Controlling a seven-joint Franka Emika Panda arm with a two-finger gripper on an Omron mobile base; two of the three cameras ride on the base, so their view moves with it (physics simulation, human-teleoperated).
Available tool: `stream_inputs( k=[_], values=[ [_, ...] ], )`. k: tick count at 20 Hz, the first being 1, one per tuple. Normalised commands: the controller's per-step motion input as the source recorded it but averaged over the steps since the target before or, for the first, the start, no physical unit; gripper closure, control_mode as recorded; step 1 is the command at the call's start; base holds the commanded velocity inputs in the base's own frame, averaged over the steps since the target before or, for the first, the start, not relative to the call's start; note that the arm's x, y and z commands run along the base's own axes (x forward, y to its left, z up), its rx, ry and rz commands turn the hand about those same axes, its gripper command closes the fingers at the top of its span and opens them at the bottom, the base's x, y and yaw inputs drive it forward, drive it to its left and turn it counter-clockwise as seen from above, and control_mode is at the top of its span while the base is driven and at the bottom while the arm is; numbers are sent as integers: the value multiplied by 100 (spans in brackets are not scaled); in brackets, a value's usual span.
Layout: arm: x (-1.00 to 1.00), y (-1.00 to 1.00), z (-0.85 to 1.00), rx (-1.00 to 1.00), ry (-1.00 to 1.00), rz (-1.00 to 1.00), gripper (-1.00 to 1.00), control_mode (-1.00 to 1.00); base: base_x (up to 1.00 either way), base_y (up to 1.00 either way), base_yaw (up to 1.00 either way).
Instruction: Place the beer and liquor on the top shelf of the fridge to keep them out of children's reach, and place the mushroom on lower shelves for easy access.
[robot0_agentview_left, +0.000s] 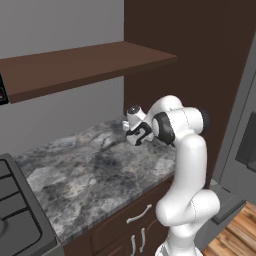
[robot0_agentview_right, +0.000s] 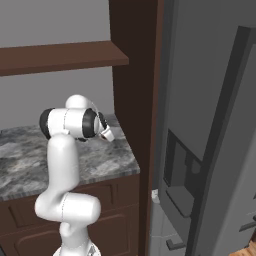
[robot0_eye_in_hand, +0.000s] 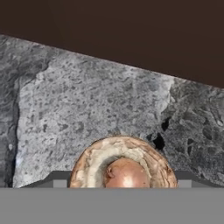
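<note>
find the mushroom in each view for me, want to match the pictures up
Left base view: I cannot make out the mushroom; the gripper is low over the far right corner of the counter, beside the dark brown cabinet wall.
Right base view: not discernible; the hand is behind the arm's wrist.
Hand view: mushroom at bottom centre, between the gripper's fingers.
Shared landmark: the grey marbled counter meeting the dark brown cabinet wall.
</note>
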Motion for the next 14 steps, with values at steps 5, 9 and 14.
stream_inputs(
  k=[5,9,14],
  values=[
    [-54,0,31,0,-13,0,100,-100,0,0,0],
    [-88,0,47,0,-9,0,100,-100,0,0,0],
    [-99,0,74,0,-8,0,100,-100,0,0,0]
  ],
)
